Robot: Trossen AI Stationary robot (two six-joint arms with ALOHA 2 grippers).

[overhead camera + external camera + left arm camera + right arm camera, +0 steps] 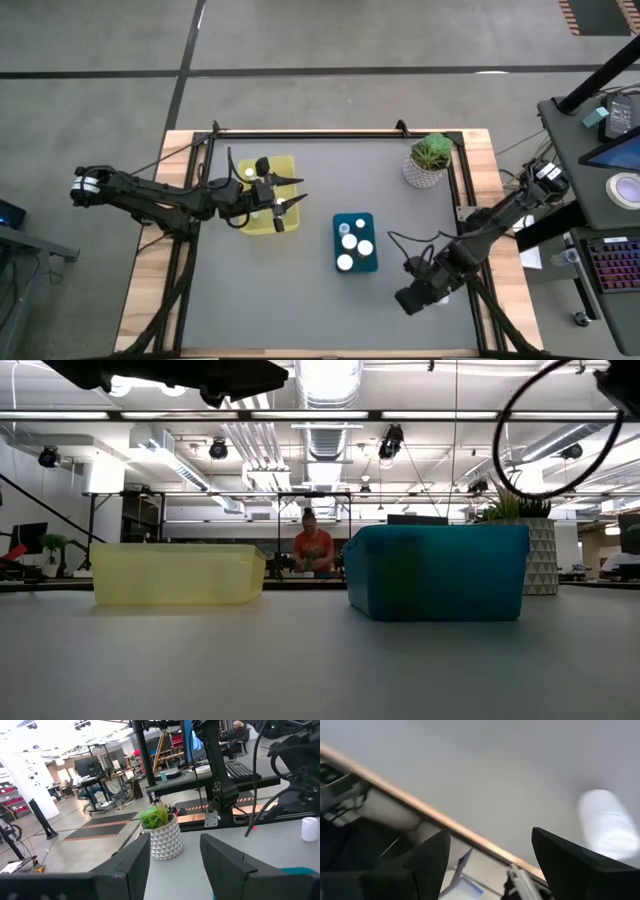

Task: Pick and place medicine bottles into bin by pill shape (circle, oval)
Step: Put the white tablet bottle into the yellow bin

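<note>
Both fingers (pixel 135 865) of the left gripper (pixel 283 199) stand apart with nothing between them, the arm stretched level over the yellow bin (pixel 268 194), facing the potted plant (pixel 429 161). Right gripper (pixel 420 295) hangs low near the table's (pixel 300 300) front right, arm folded back, fingers spread and empty beside a white bottle (pixel 605 825). Five medicine bottles (pixel 353 242) sit in the blue bin (pixel 355 265).
</note>
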